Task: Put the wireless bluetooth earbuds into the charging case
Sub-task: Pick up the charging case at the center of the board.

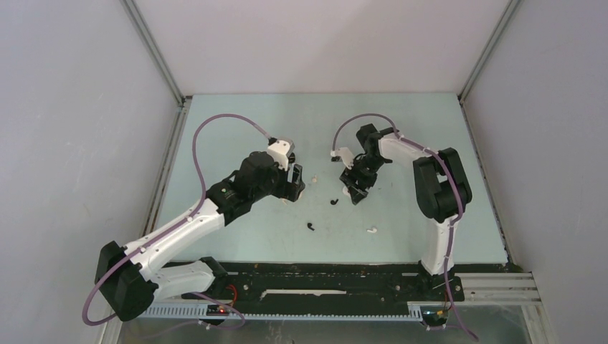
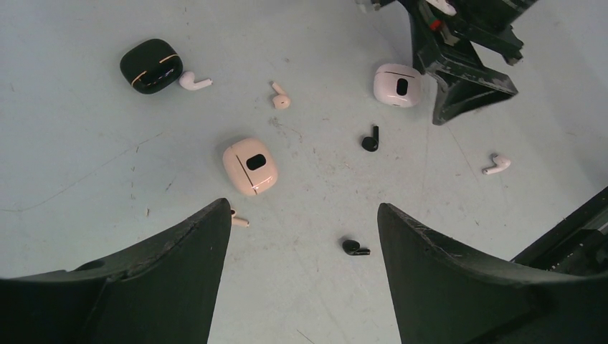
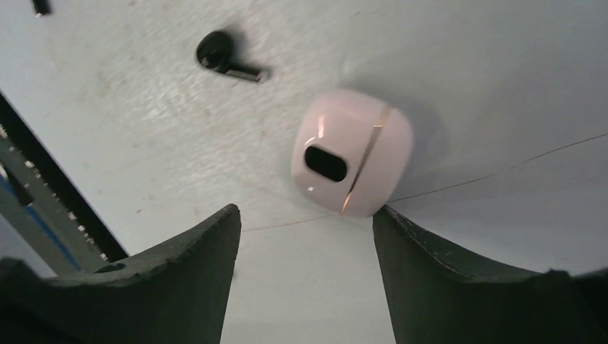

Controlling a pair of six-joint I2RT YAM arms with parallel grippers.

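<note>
The pale green tabletop (image 1: 430, 136) is sitting inside bare grey walls. From above, my left pincer (image 1: 295, 188) and right pincer (image 1: 356, 192) are hovering near its middle, while a black earbud (image 1: 334, 201), a second black earbud (image 1: 310, 227) and a white earbud (image 1: 372, 231) are lying loose nearer my bases.

Through my left wrist, that pincer is gaping wide and gripping nothing. The second black earbud is lying just inside its right finger, a pale earbud (image 2: 239, 221) is lying beside its left fingertip, and a pale case (image 2: 249, 166) is lying farther ahead.

Through my right wrist, that pincer is standing open and empty. A pink case (image 3: 355, 150) is lying just past the tips, touching the right one, and the black earbud is lying well beyond, to the left.
</note>
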